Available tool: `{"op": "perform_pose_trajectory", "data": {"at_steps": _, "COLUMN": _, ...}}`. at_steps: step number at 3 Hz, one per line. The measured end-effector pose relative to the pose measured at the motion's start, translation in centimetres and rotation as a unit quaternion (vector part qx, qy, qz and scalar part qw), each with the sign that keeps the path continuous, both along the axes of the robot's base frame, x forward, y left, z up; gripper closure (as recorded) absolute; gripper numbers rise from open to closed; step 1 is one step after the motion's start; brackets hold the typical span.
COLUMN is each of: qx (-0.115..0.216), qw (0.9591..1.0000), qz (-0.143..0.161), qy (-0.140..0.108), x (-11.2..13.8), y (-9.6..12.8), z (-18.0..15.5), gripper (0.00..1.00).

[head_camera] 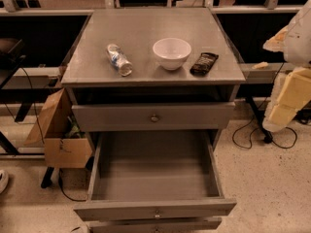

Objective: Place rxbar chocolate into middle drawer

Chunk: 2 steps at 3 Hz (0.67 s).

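Note:
The rxbar chocolate [204, 63], a dark glossy bar, lies on the right of the grey cabinet top [146, 33], next to a white bowl [171, 53]. The middle drawer [155, 174] is pulled out towards me and its grey tray holds nothing. My arm stands at the right edge of the view, beside the cabinet. The gripper [275, 39] is up near the level of the cabinet top, to the right of the bar and apart from it, holding nothing that shows.
A silver and blue can lies on the left of the cabinet top. The top drawer [154, 116] is shut. The lowest drawer front [155, 225] shows under the open one. A cardboard box [60, 135] and cables sit on the floor to the left.

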<state>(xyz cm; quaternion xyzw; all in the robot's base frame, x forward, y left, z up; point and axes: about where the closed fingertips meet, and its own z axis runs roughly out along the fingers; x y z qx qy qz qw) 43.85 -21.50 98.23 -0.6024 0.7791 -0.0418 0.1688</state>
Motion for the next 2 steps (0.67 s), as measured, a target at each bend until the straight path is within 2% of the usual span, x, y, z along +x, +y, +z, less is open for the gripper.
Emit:
{"op": "perform_pose_trajectory", "data": {"at_steps": 1, "qx": 0.001, "qw": 1.0000, "qz": -0.001, "qy": -0.002, "x": 0.0, "y": -0.1, "z": 0.1, "gripper": 0.00}}
{"op": "perform_pose_trajectory", "data": {"at_steps": 2, "qx": 0.039, "qw": 0.9987, "qz": -0.031, "qy": -0.007, "x": 2.7, "y": -0.2, "z": -0.4, "gripper": 0.00}}
